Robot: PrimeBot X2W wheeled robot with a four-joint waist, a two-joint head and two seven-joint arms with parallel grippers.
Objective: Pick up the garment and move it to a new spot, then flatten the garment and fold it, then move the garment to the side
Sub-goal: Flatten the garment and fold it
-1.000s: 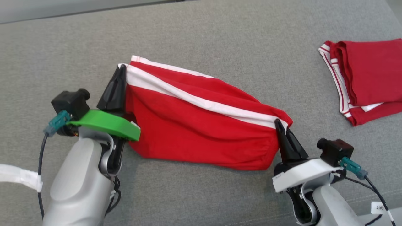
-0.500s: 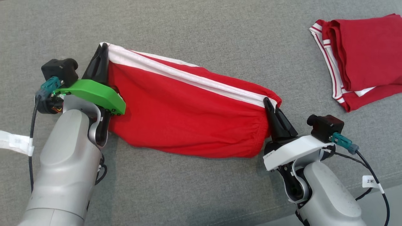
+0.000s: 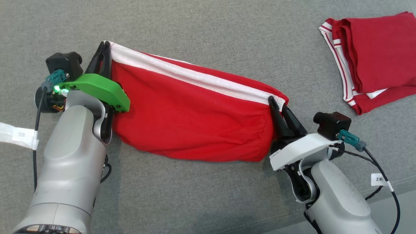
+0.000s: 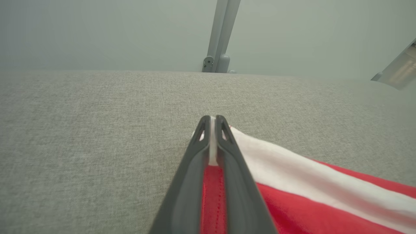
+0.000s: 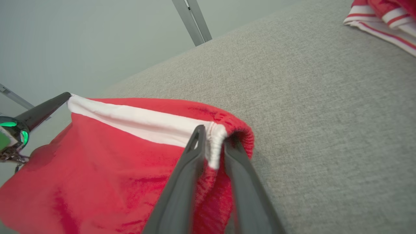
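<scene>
The red garment [image 3: 195,110] is stretched out long across the middle of the grey cloth-covered worktop [image 3: 208,26]. In the head view its long axis runs on a slant, from the far left end down to the near right end. A white band runs along its far edge, pulled fairly straight between the two ends, and the red cloth falls from that band toward the robot in soft wrinkles.

The left gripper [image 3: 105,45] is pinched tight on the white band at the garment's far left corner, with cloth showing in the thin gap between its fingers. The right gripper [image 3: 277,102] is clamped on the gathered white corner at the near right end, with its fingers a little apart around the bunched cloth.

A pile of folded clothes [image 3: 377,55], red with white stripes, lies well apart from the garment at the worktop's far right. The worktop between the two is bare. White tags [image 3: 18,136] hang on the arms' cables. In the left wrist view a grey post [image 4: 221,35] stands beyond the worktop's far edge.
</scene>
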